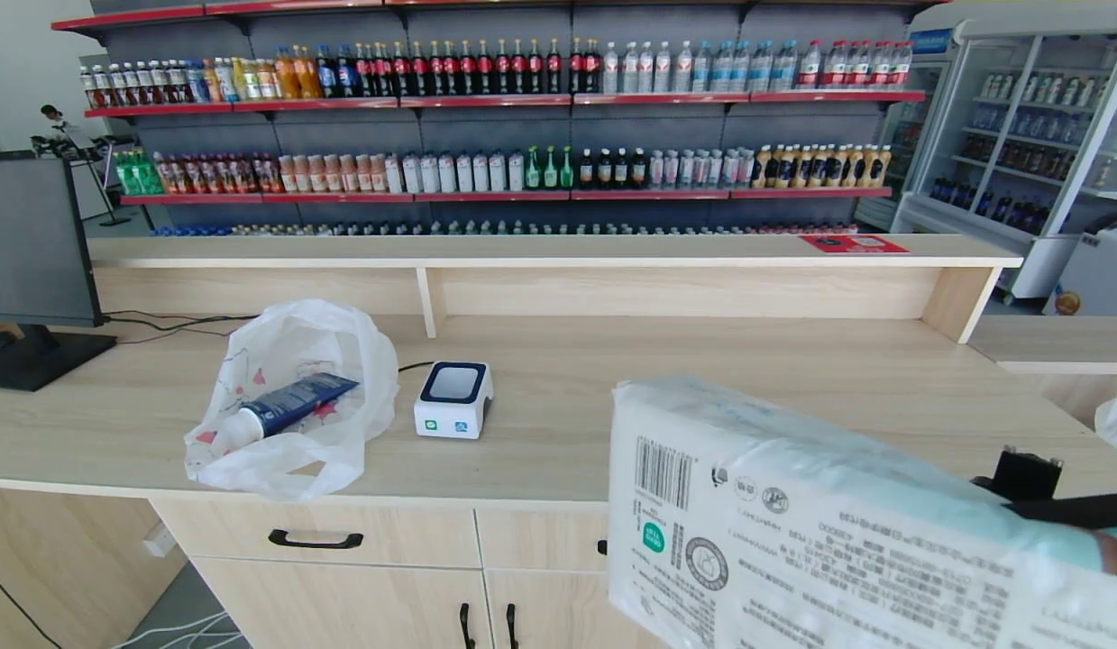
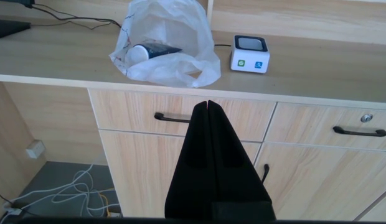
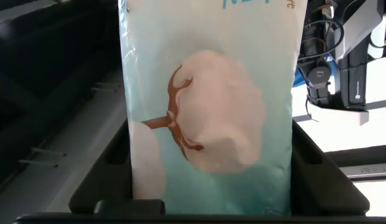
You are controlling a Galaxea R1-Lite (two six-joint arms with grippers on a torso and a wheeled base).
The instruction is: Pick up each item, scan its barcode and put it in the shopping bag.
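Note:
My right gripper is shut on a large soft pack of tissues, white and pale teal. It holds the pack up close in front of the counter's right part, barcode facing the head view. On the counter stands a small white scanner with a dark window. Left of the scanner lies the white plastic shopping bag, with a blue tube lying in its mouth. My left gripper is shut on nothing and hangs low before the drawers, below the bag and scanner.
A dark monitor stands at the counter's left end, with cables behind the bag. A raised wooden ledge runs along the back. Drawers with black handles sit under the counter. Bottle shelves and a glass fridge stand beyond.

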